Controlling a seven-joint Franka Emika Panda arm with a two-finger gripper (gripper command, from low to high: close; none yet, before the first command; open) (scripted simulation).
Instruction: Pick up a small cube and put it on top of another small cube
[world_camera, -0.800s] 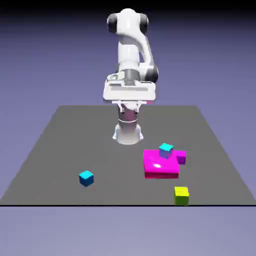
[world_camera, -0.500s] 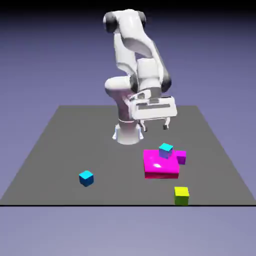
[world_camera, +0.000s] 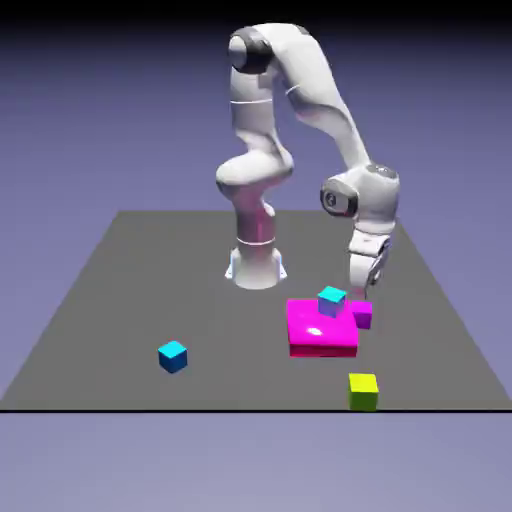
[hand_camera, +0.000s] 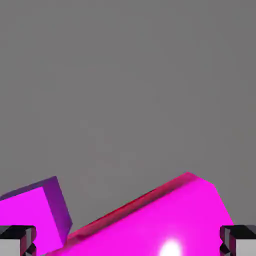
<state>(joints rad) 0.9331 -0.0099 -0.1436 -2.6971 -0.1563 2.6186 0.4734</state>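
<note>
The small purple-violet cube (world_camera: 363, 317) sits on the grey table, touching the right side of a large flat magenta block (world_camera: 320, 330). My gripper (world_camera: 362, 292) hangs just above and behind the cube, pointing down. In the hand view the purple cube (hand_camera: 32, 212) lies at the lower left, beside the magenta block (hand_camera: 150, 225). My gripper (hand_camera: 128, 242) is open, its two grey fingertips (hand_camera: 17, 240) far apart at the bottom corners, holding nothing.
A cyan cube (world_camera: 332, 299) rests on top of the magenta block. Another cyan cube (world_camera: 172, 356) stands on the table at the exterior view's left. A yellow-green cube (world_camera: 363, 390) sits near the front edge.
The arm has swung from above its base toward the exterior view's right and dropped low, bringing the hand down close over the purple cube. No cube has moved.
</note>
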